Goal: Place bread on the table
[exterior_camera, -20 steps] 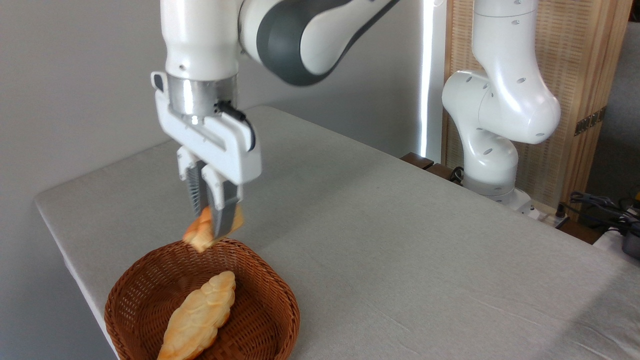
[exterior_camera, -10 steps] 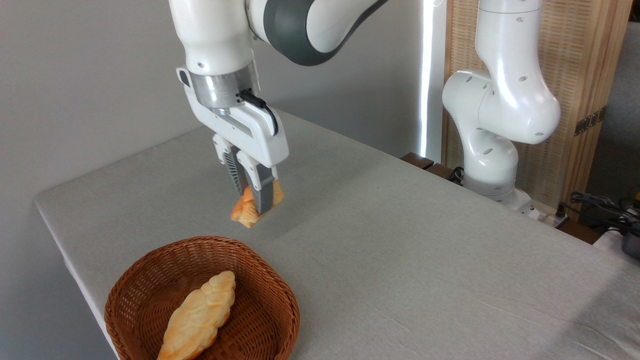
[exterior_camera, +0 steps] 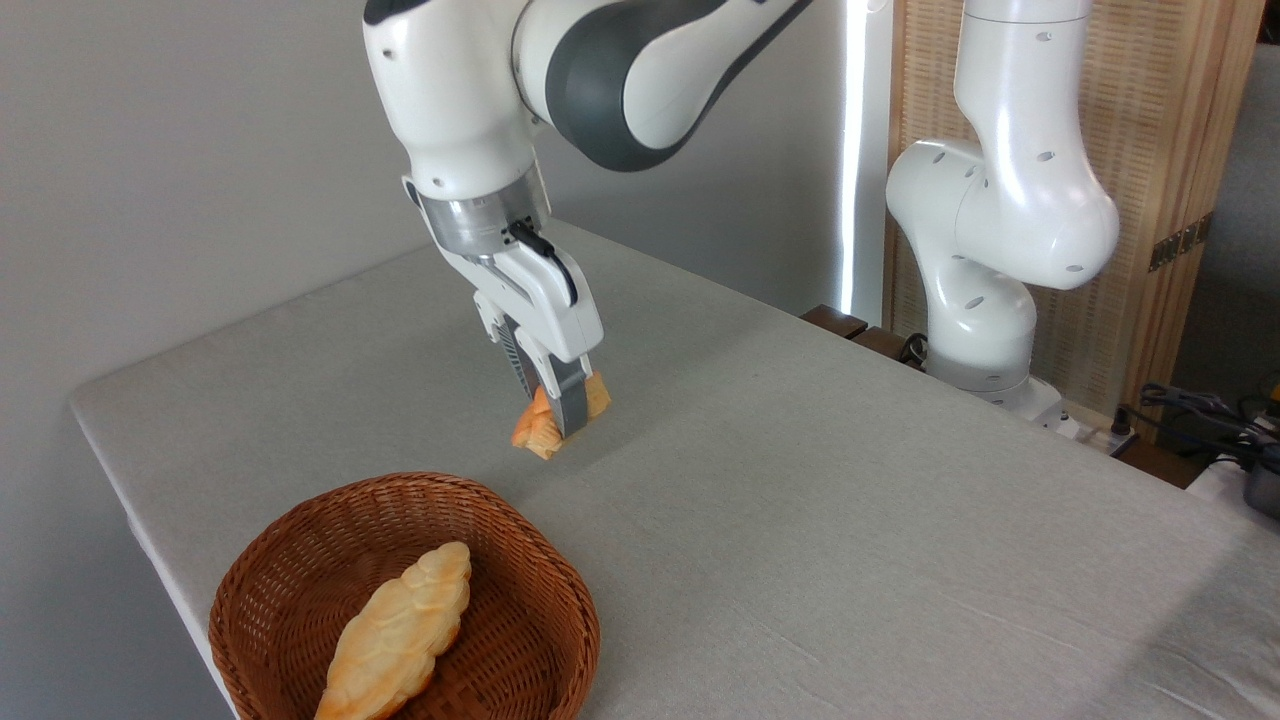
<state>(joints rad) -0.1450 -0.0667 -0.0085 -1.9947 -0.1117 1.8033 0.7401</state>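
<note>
The fingers (exterior_camera: 560,420) held the bread (exterior_camera: 538,432) pinched, tilted, low over the counter (exterior_camera: 800,500), inward from its far left edge, beyond the wicker basket (exterior_camera: 540,610) holding a braided loaf (exterior_camera: 395,635).

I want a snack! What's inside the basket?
One long pale braided loaf lies in the basket. The basket's floor under the loaf is hidden. The small bun is outside, held in the pincer.

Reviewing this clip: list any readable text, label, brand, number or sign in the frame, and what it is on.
None can be read. The arm, gripper, bread, wicker basket, braided loaf and table carry no visible lettering. The dark fitting on the wooden screen is too small to tell whether it bears any marking.
</note>
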